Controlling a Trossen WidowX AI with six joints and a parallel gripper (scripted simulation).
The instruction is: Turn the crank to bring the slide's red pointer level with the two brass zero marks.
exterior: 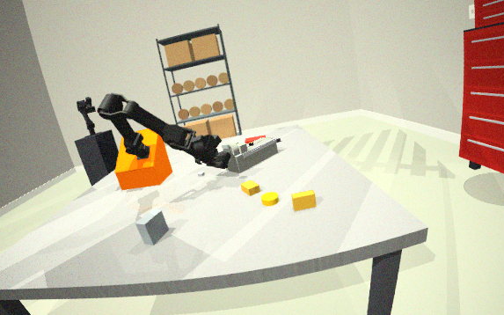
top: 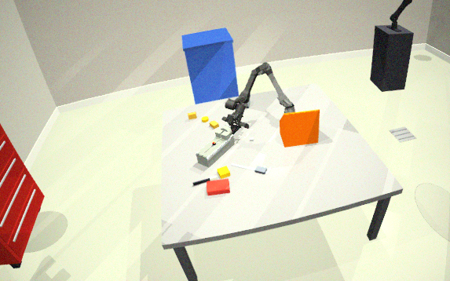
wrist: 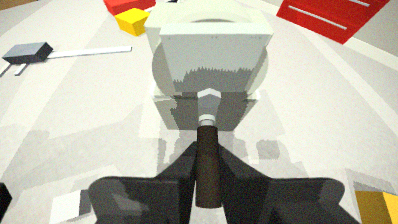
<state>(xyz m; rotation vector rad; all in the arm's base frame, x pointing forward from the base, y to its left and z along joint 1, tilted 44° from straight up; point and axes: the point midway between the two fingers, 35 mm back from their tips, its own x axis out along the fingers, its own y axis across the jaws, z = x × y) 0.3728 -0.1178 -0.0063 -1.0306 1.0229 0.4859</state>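
Observation:
The grey slide machine [top: 215, 148] [exterior: 253, 154] [wrist: 215, 55] lies on the table, left of centre. Its small red pointer [top: 214, 143] sits on top, about midway along the body; the brass marks are too small to make out. A dark brown crank handle [wrist: 207, 160] sticks out from the machine's far end. My gripper [top: 235, 129] [exterior: 223, 160] [wrist: 204, 145] is at that end and is shut on the handle, with a finger on each side of it.
An orange box [top: 300, 127] [exterior: 141, 164] stands right of the arm. Three yellow blocks [top: 205, 118] [exterior: 269, 199] lie behind the machine. A yellow block [top: 223, 171], a red block [top: 217, 187], a black marker [top: 201, 181] and a grey block [top: 261, 169] [wrist: 27, 51] lie in front of it.

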